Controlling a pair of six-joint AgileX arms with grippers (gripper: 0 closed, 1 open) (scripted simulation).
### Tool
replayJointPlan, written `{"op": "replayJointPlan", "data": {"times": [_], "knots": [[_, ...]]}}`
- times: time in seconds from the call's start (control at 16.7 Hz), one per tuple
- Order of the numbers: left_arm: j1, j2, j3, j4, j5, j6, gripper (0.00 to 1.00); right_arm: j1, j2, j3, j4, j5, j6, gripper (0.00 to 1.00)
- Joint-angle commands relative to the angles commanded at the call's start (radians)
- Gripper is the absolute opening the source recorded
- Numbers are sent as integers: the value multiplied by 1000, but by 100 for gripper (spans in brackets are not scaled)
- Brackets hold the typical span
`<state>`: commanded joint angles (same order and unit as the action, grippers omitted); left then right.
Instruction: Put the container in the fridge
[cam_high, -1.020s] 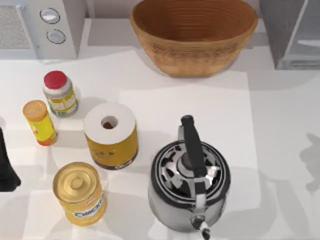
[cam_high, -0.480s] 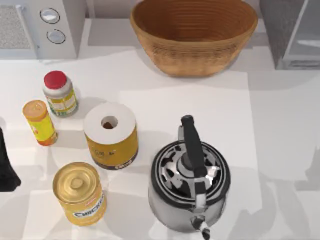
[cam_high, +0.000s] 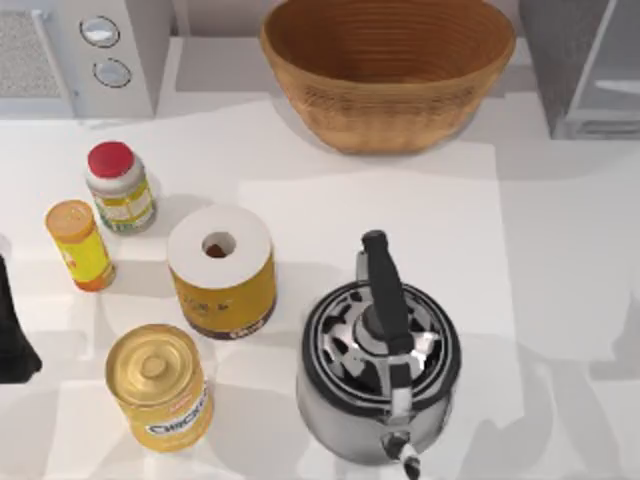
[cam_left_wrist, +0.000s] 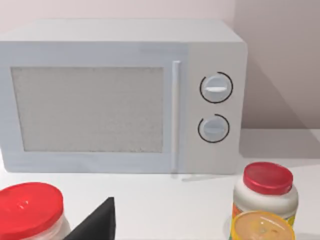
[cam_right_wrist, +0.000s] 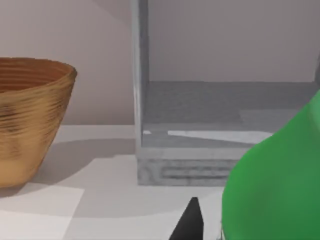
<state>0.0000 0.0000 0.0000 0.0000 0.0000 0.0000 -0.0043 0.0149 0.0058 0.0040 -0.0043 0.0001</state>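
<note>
right gripper (cam_right_wrist: 190, 222): grip could not be told | one green container (cam_right_wrist: 275, 185) close beside it, touching or not unclear, long axis not readable | one fridge (cam_right_wrist: 200, 150) ahead, open side facing the gripper, bare table (cam_right_wrist: 125, 200) between | one basket (cam_right_wrist: 30, 115) further aside | left gripper (cam_left_wrist: 97, 225): parked before one microwave (cam_left_wrist: 120, 95), grip not readable

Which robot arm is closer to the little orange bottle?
Left. The left arm sits at the table's left edge, just beside the orange bottle. The right gripper faces the fridge, far across the table.
</note>
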Motion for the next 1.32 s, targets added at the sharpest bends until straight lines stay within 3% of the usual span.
{"op": "replayJointPlan", "data": {"times": [0.42, 1.32], "knots": [[0, 0, 0, 0, 0, 0, 100, -54, 365, 180, 209, -52, 3, 1], [0, 0, 0, 0, 0, 0, 100, -258, 1863, 864, 990, -209, 24, 1]]}}
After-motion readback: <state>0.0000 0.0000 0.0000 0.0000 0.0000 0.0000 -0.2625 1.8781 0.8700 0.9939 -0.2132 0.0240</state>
